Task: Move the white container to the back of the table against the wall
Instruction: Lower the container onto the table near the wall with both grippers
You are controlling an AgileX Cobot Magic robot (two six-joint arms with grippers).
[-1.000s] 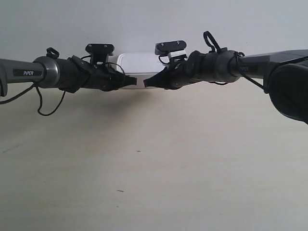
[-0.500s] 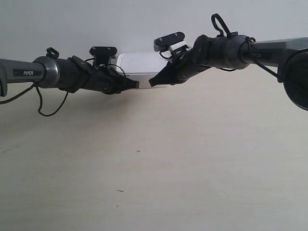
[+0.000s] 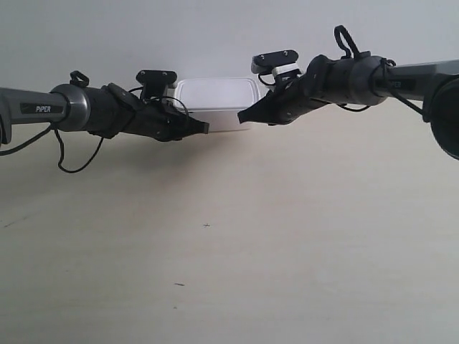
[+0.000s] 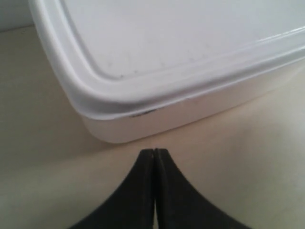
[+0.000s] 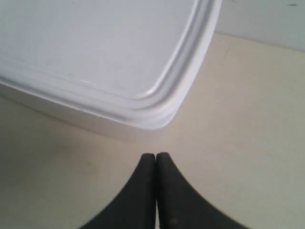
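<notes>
The white container [image 3: 215,100] sits at the far edge of the table [image 3: 229,258], right by the wall [image 3: 215,36]. Its rimmed lid shows in the upper part of the left wrist view [image 4: 181,52] and the right wrist view [image 5: 95,52]. My left gripper [image 4: 154,151] is shut with nothing in it, its tips a short way off the container's corner, apart from it. My right gripper [image 5: 156,155] is shut and empty too, just clear of the other front corner. In the exterior view the left gripper [image 3: 206,127] and right gripper [image 3: 242,116] point at each other in front of the container.
Both dark arms stretch in from the sides of the exterior view, low over the table's back part. A loose cable [image 3: 75,163] hangs under the left arm. A few tiny dark specks [image 3: 206,225] mark the cream surface nearer the camera.
The right arm has risen and drawn back toward the exterior view's right, away from the container's front. The left gripper has crept slightly right. More of the container's front shows.
</notes>
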